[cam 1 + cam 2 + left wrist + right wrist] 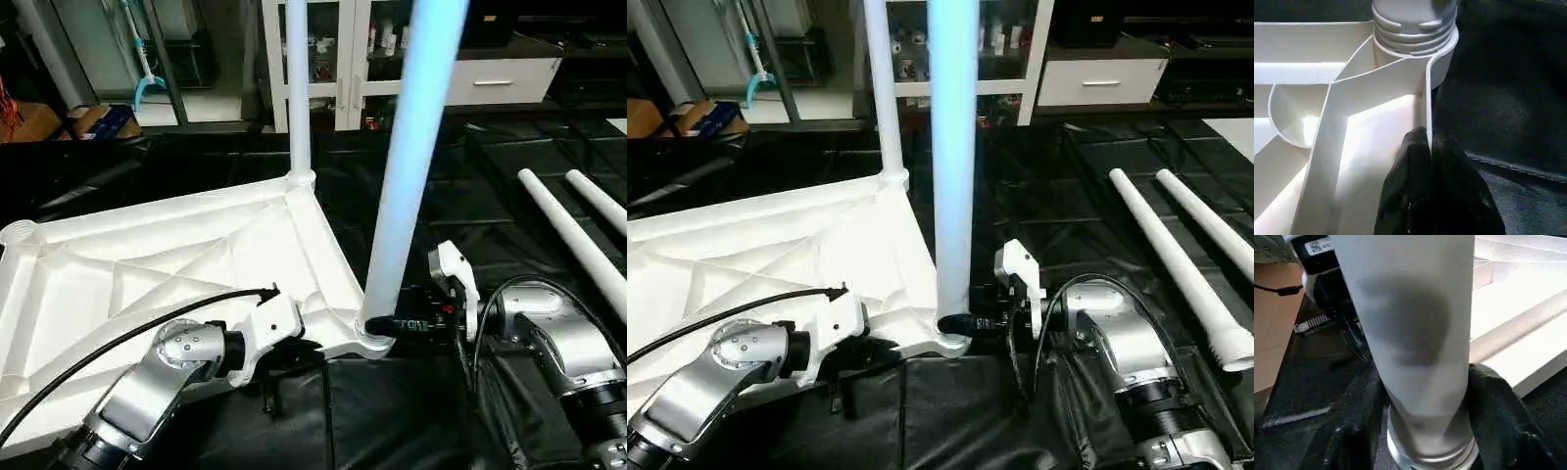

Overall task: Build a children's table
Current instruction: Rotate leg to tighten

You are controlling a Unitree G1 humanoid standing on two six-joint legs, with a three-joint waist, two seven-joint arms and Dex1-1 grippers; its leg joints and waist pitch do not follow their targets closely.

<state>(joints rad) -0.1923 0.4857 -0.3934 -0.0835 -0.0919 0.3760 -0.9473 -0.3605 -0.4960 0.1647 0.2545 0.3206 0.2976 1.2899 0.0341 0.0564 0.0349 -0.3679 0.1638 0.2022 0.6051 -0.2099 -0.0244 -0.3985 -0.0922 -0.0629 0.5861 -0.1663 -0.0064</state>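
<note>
Black fingers (1352,431) of the right gripper (387,324) are standing on either side of the base of the near leg (411,157), just above its corner socket (372,338). They are hugging the leg's foot, but I cannot tell whether they are truly clamping it. Holding that low probably gives the best purchase for turning the leg into its thread.

The left gripper (1427,186) has its fingers clenched together over the thin rim of the white plastic top (176,259), close to the same corner. This is likely steadying the top so it does not spin with the leg; threads are showing above the socket in the left wrist view, so the leg looks not fully seated.

The top is lying ribbed side up on black sheeting (411,411). The far corner socket is holding a second upright leg (298,88); the left corner socket (20,233) is sitting empty. Two spare legs (578,235) are lying on the sheeting to the right, well apart from the top.
</note>
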